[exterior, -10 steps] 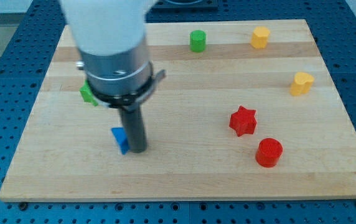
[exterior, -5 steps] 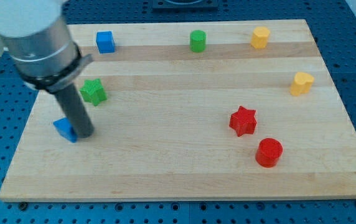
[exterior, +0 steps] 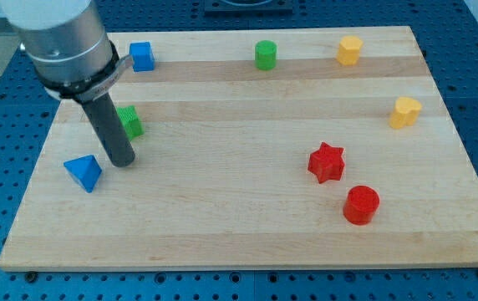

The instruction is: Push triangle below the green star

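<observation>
The blue triangle (exterior: 83, 173) lies near the board's left edge, below and to the left of the green star (exterior: 129, 122). My rod partly hides the star. My tip (exterior: 122, 162) rests on the board just right of the triangle, a small gap apart, and directly below the star.
A blue cube (exterior: 142, 56), a green cylinder (exterior: 265, 55) and a yellow block (exterior: 349, 50) stand along the view's top. Another yellow block (exterior: 405, 111) is at the right. A red star (exterior: 326, 162) and a red cylinder (exterior: 361, 205) sit at the lower right.
The triangle was pushed left across the board. My tip has since drawn back a little to the right and up, away from the triangle.
</observation>
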Controlling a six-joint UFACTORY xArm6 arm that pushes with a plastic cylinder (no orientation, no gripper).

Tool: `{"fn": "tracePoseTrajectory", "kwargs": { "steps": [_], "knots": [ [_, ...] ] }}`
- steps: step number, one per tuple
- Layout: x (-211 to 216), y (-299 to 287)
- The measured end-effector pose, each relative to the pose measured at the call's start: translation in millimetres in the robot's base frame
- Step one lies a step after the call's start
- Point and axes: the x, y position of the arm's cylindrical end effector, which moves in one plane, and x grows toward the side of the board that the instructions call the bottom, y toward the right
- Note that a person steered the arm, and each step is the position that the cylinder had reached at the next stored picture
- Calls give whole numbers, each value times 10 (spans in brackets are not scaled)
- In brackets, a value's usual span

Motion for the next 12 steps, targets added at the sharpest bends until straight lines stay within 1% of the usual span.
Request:
{"fn": "tracePoseTrajectory", "kwargs": {
  "steps": [1, 2, 3, 6, 7, 8, 9, 10, 11, 12],
  "knots": [
    [17, -726],
    [104, -1070],
    [329, -1004],
    [345, -1013],
    [283, -984],
    [50, -977],
    [80, -519],
    [405, -492],
    [433, -346],
    [123, -36]
  ]
}}
